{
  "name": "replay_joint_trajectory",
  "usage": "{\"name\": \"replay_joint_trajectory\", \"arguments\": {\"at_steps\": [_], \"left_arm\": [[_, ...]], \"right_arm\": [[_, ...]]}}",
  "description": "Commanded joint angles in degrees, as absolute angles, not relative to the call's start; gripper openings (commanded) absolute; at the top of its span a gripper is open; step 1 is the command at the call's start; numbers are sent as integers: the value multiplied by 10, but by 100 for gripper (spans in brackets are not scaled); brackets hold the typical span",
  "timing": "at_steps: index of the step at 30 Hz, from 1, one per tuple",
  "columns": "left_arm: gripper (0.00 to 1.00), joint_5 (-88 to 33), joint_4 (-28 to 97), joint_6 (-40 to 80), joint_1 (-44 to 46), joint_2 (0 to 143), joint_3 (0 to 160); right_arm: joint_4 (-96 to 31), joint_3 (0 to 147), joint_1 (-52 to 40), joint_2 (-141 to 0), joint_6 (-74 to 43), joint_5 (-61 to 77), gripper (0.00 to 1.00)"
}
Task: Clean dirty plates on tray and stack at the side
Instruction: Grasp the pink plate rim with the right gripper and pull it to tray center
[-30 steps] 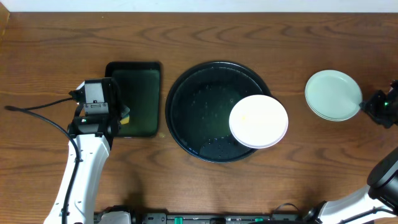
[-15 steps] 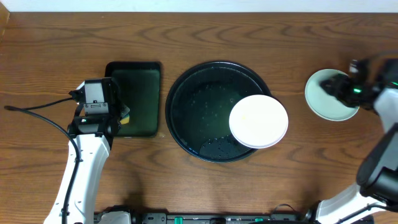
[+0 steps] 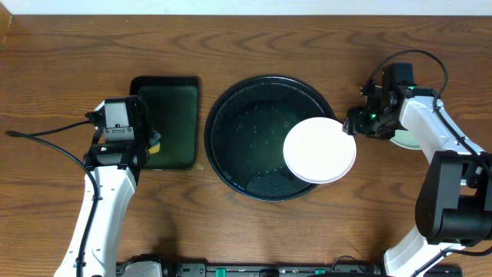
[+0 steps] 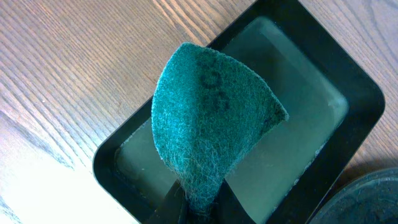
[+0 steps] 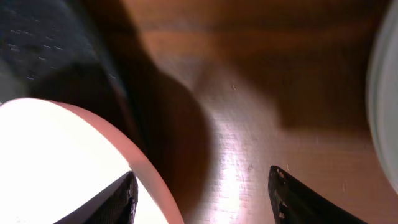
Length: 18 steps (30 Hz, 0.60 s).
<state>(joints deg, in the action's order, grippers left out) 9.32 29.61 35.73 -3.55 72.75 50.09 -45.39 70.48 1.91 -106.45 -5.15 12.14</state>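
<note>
Dark wood-grain worktop (image 3: 61,54), seen from overhead and both wrist cams. Round tray (image 3: 231,131) sits mid-worktop. White plate (image 3: 319,150) lies in its right side and overhangs the rim toward the right edge, so its lip is exposed for a side grab.

Right gripper (image 3: 352,127) is low at that lip with fingers apart and nothing held. In the wrist view one finger (image 5: 118,199) is at the plate's edge and the other is over bare wood. Reads as lining up a pinch.

Mint stack (image 5: 388,93) is near the right edge, mostly hidden under the arm; probably the drop-off spot.

Left gripper (image 4: 196,208) is clamped on the scouring pad (image 4: 208,124), held over the rectangular tray (image 4: 348,93) toward the left edge. Likely parked there so drips land in it and the pad is ready once the plate is steadied.

Judged: last plate not yet done.
</note>
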Motion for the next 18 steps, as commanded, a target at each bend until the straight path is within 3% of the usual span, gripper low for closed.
{"name": "replay_joint_trajectory", "arguments": {"at_steps": [1, 6, 12, 18], "left_arm": [[8, 94, 295, 349, -38, 730, 500], [8, 94, 295, 349, -38, 730, 500], [8, 94, 295, 349, -38, 730, 500], [8, 93, 296, 349, -38, 730, 500]], "right_arm": [[-474, 704, 18, -1041, -120, 84, 69], [-525, 704, 7, -991, -133, 84, 70], [-562, 699, -37, -963, -134, 59, 63], [-531, 641, -55, -964, -209, -2, 71]]}}
